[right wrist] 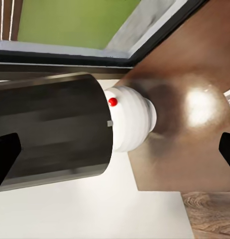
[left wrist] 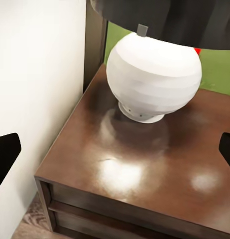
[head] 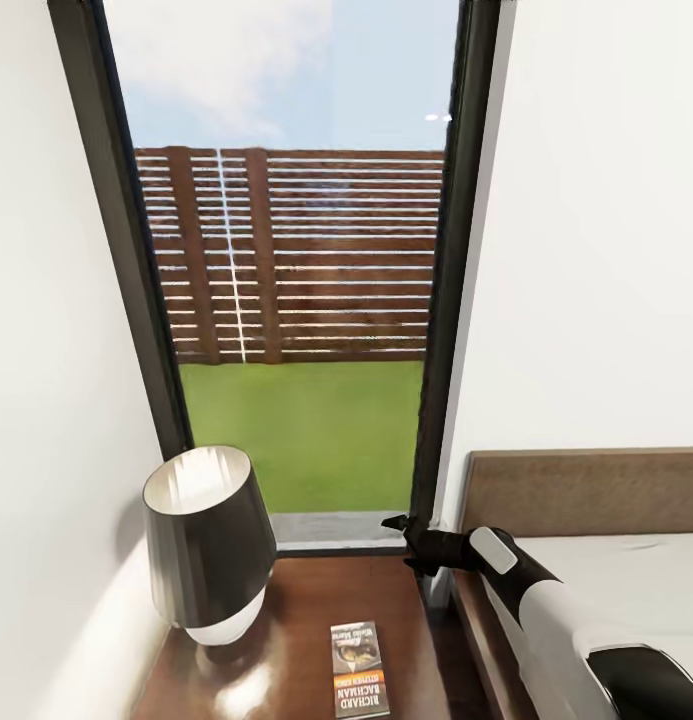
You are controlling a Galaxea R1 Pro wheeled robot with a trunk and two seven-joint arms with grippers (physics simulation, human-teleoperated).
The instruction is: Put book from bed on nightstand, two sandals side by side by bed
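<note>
Paperback with a dark cover and "RICHARD BACHMAN" on an orange-red band, the book (head: 360,669) lies flat on the glossy top of the small dark reddish-brown wooden nightstand (head: 306,620); we take this as our landmark. On the same top, beside the book and toward the white wall, stands the lamp (head: 208,545) with its black shade and round white base, apart from the book. Behind the nightstand we see a tall dark-framed window (head: 296,270) giving onto green grass and a slatted wooden fence. On the nightstand's other side lies the low bed (head: 626,570) with a light-grey mattress and a wide brown headboard.

Our right gripper (head: 404,545) hangs above the nightstand's back corner nearest the bed, holding nothing; its dark fingertips (right wrist: 6,157) sit at opposite edges of the right wrist view, spread wide. Our left gripper (left wrist: 115,154) is likewise spread wide and empty, looking down on the nightstand top and the lamp's white base.
</note>
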